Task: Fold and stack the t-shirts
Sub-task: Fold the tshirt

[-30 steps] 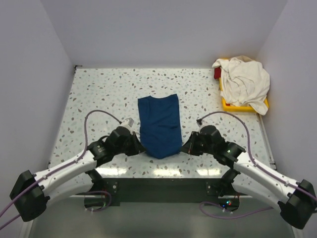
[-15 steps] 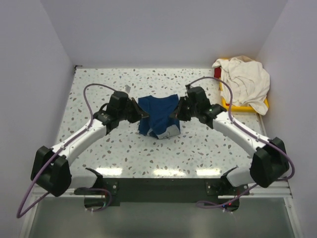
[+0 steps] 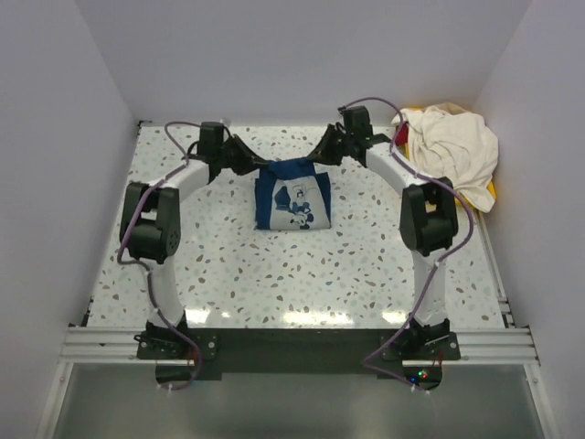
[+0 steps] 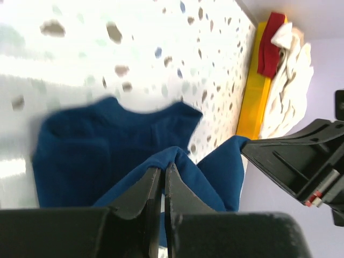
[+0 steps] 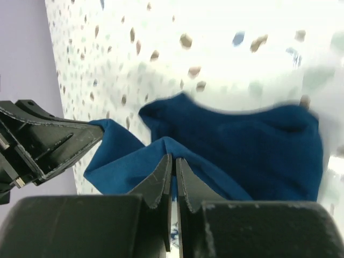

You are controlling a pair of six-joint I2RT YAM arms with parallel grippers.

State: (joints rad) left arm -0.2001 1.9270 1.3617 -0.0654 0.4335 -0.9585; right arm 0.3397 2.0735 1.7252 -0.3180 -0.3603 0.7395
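Observation:
The dark navy t-shirt [image 3: 292, 197] lies in the middle of the table's far half, folded over on itself, with a white print showing on its upper layer. My left gripper [image 3: 259, 165] is shut on the shirt's far left corner, and the cloth wraps its tips in the left wrist view [image 4: 164, 167]. My right gripper [image 3: 320, 161] is shut on the far right corner, also seen in the right wrist view [image 5: 173, 159]. Both hold the edge a little above the table. The cream white t-shirt [image 3: 452, 151] lies crumpled on the yellow tray [image 3: 439, 198] at the far right.
The tray shows in the left wrist view [image 4: 250, 102] with a red item [image 4: 270, 36] and the cream shirt [image 4: 293, 80]. White walls close in the speckled table [image 3: 228, 265] at the back and on both sides.
Both grippers have carried the shirt's near edge from the table's front over to the far edge, folding the shirt in half. The white print has come into view.

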